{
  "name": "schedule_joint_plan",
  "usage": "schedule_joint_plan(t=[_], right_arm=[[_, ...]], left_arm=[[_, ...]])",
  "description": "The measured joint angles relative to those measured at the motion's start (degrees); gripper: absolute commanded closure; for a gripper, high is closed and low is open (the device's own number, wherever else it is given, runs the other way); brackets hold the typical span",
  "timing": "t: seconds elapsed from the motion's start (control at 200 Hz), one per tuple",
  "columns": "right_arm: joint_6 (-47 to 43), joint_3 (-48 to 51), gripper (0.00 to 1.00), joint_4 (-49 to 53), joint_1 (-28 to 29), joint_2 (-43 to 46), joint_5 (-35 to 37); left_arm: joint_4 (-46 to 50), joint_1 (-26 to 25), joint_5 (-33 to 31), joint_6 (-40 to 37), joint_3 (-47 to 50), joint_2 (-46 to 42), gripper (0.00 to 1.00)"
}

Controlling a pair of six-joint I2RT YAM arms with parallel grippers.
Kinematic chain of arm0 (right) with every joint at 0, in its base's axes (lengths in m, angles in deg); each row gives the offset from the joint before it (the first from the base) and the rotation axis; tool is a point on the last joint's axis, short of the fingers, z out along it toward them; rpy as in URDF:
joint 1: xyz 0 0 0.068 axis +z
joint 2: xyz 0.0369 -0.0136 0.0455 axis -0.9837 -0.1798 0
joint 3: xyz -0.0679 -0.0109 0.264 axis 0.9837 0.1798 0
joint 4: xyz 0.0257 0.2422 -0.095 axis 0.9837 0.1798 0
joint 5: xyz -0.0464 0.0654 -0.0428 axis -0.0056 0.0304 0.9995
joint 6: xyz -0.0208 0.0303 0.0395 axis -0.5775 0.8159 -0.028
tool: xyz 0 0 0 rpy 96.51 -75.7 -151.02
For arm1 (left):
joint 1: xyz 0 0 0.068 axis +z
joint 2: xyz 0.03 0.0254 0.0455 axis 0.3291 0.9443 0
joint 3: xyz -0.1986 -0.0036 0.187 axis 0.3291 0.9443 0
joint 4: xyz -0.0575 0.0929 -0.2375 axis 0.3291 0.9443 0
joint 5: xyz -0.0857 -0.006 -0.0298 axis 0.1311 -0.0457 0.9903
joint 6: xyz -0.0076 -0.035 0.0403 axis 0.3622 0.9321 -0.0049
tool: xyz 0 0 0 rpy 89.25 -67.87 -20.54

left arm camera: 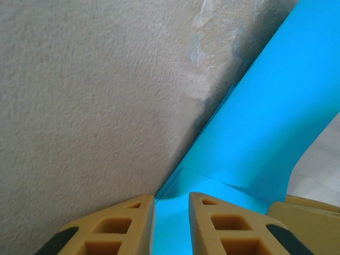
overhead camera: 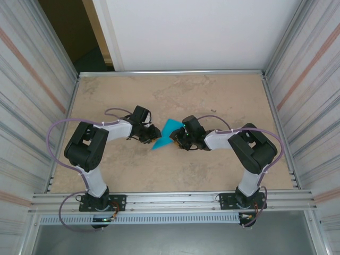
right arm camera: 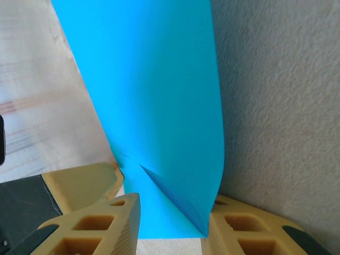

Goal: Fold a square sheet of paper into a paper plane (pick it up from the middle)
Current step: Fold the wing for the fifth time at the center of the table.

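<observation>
At mid-table, left end effector (left arm camera: 171,204) is part-open at the square sheet of paper (left arm camera: 265,106); right end effector (right arm camera: 172,212) straddles it, grip unclear.

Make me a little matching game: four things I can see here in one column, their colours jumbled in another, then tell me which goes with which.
Things
1. sheet of paper
2. table
3. cable looping off the left arm
4. fingers seen by the wrist cameras

Colours
A. pale purple
B. ochre yellow
C. turquoise blue
D. mottled sandy beige

Pairs: 1-C, 2-D, 3-A, 4-B
</observation>
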Motion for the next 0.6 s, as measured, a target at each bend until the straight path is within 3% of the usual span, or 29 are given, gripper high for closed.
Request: schedule_joint_plan(t=[0.596], right_arm=[[1.03, 2.14, 0.82, -5.25, 0.42, 0.72, 1.66]], left_arm=[[0.15, 0.00, 0.02, 0.00, -0.02, -0.11, 0.74]])
